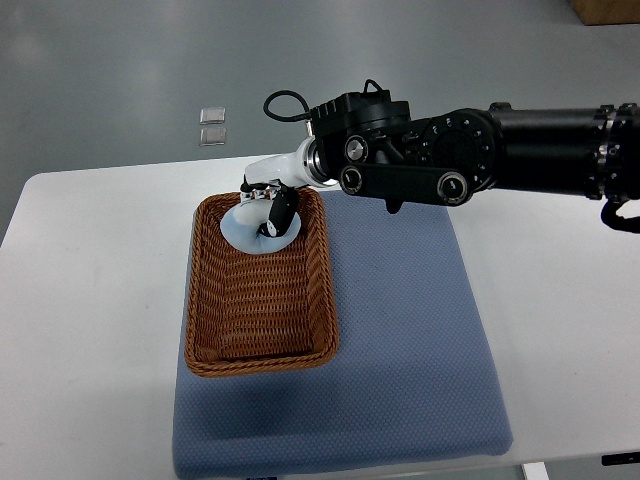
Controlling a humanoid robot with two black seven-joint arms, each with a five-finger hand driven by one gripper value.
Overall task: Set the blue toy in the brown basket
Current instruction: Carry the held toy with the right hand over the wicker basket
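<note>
A pale blue toy (243, 228) is at the far end of the brown wicker basket (260, 350), over its inside. My right hand (272, 207) reaches in from the right edge on a black arm (480, 155). Its fingers (281, 214) are curled on the toy's right side and hold it. I cannot tell whether the toy touches the basket floor. The left arm is out of view.
The basket stands on a blue cloth mat (400, 340) on a white table (90, 300). Two small clear squares (212, 124) lie on the grey floor beyond the table. A brown box corner (605, 10) shows at the top right.
</note>
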